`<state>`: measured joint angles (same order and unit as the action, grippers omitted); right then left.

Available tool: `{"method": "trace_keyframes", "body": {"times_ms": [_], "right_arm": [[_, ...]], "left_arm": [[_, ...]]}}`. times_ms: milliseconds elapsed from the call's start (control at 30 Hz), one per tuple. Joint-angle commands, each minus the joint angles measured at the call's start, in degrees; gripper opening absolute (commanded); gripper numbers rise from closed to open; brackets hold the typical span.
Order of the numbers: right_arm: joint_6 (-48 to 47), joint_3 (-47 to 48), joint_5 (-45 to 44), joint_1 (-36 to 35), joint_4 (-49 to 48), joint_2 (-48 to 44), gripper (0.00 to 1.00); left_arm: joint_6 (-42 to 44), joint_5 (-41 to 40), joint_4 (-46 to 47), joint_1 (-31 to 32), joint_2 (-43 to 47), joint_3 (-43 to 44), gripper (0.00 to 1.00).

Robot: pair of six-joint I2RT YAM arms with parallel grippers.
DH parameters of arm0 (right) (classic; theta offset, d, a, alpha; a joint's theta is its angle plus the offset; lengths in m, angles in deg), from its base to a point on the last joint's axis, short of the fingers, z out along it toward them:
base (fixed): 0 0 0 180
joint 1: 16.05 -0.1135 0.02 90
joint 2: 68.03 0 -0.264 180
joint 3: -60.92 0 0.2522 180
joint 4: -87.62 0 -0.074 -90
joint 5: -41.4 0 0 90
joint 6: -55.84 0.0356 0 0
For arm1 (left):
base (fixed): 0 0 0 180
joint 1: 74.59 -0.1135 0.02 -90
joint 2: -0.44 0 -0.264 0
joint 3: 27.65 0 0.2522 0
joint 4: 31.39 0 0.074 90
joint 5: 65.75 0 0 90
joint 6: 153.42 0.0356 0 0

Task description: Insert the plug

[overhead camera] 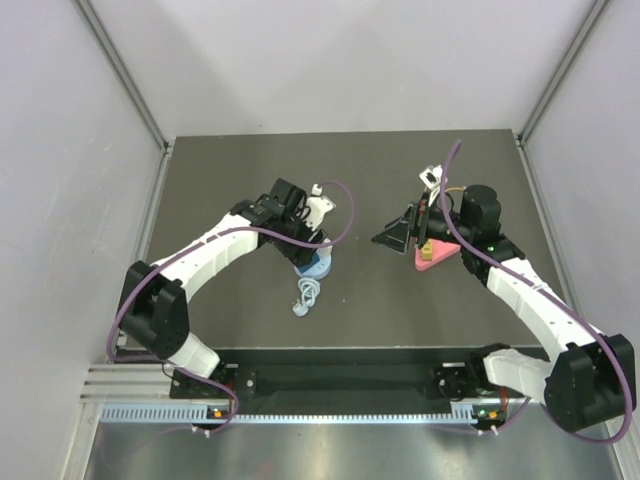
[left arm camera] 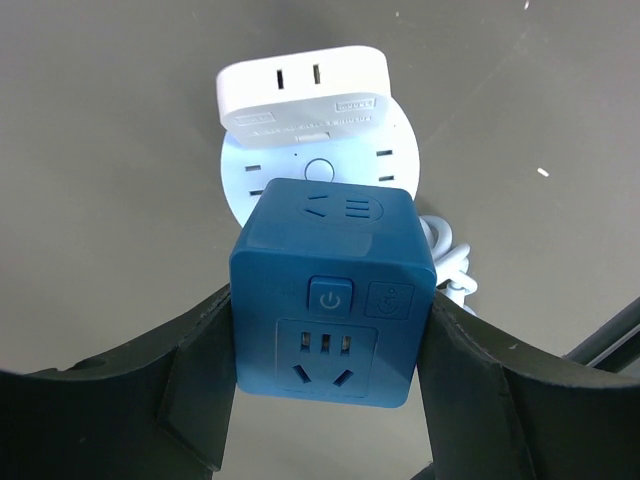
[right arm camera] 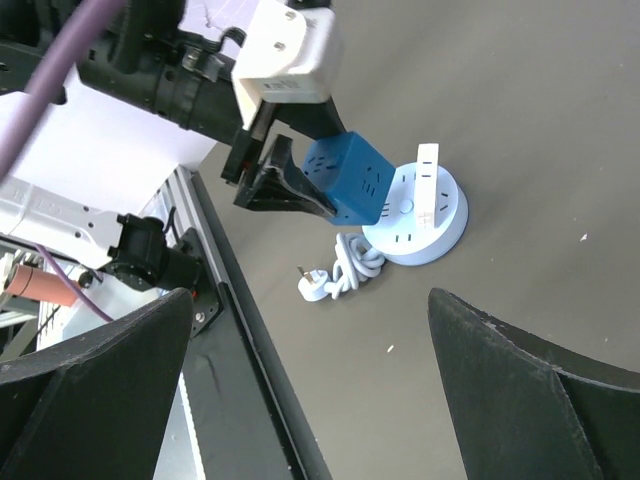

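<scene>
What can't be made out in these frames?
- Prongs of blue cube: left wrist, hidden behind its own body; seating in round socket hub unclear.
- Label on white adapter: left wrist, too small.
- Part of pink object: top external, covered by right arm.

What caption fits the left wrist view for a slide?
Left gripper clamps a blue cube adapter at a round socket base holding a white adapter.

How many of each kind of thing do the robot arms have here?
Blue cube socket: 1
White flat adapter: 1
Round power strip with cord: 1
Pink wedge: 1
Yellow block: 1
Total: 5
</scene>
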<state>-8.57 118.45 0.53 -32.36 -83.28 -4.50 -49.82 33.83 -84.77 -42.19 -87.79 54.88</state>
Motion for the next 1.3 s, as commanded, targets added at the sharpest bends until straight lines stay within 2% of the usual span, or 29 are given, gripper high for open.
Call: {"method": "trace_keyframes", "body": {"times_ms": [0,733,900,1267], "right_arm": [[-0.53,0.62,0.36,0.5,-2.37,0.2,1.0],[-0.97,0.09,0.01,0.5,-1.66,-0.69,1.0],[-1.15,0.09,0.01,0.5,-1.57,-0.6,1.0],[-2.12,0.0,-0.34,0.5,-0.52,-0.6,1.0]], "left_arm": [[0.02,1.32,0.24,0.29,-0.54,0.14,0.0],[-2.09,-0.79,1.12,0.29,-4.41,-0.75,0.0],[-5.51,-4.83,2.08,0.29,-4.59,-0.92,0.0],[-11.4,-7.39,2.44,1.87,-7.48,-1.27,0.0]]}}
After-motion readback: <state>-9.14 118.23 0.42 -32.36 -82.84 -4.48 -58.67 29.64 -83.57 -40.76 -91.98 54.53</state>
